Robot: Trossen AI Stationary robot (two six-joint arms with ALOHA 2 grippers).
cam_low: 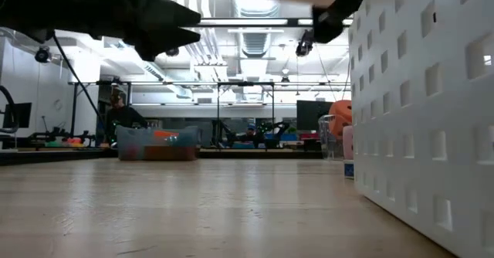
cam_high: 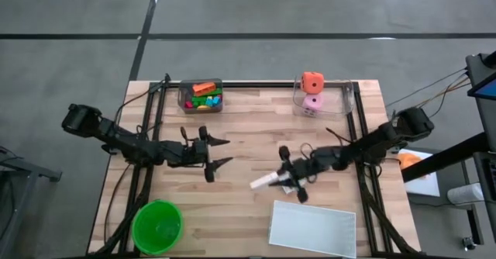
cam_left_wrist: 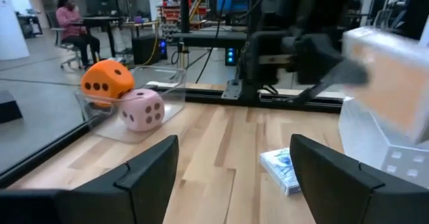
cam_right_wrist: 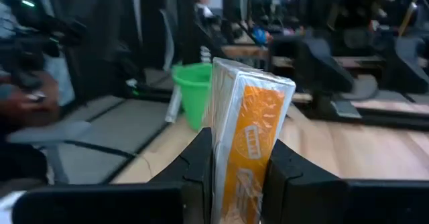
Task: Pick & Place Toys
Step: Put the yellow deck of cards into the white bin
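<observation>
a: where's the right gripper (cam_right_wrist: 238, 167) now?

b: mid-table, just above the white tray (cam_high: 312, 229), clenched on a small orange-and-white box (cam_right_wrist: 249, 133). in the high view the box (cam_high: 267, 181) sticks out sideways from the fingers, toward the left arm.

a: and the left gripper (cam_high: 219, 152)?

b: hanging near the table's middle, fingers spread, holding nothing. it just waits.

a: the other toys?

b: the orange cube (cam_high: 312, 81) and pink die (cam_high: 311, 104) sit in a clear bin at the far edge; another bin (cam_high: 201, 97) holds bright pieces. a printed card pack (cam_left_wrist: 281, 170) lies on the wood.

a: how should the placing go?

b: i'd guess the tray is the target. bring the box over bare tray floor, lower until it nearly touches, then let go, since it's gripped at 1 end and may tip.
</observation>
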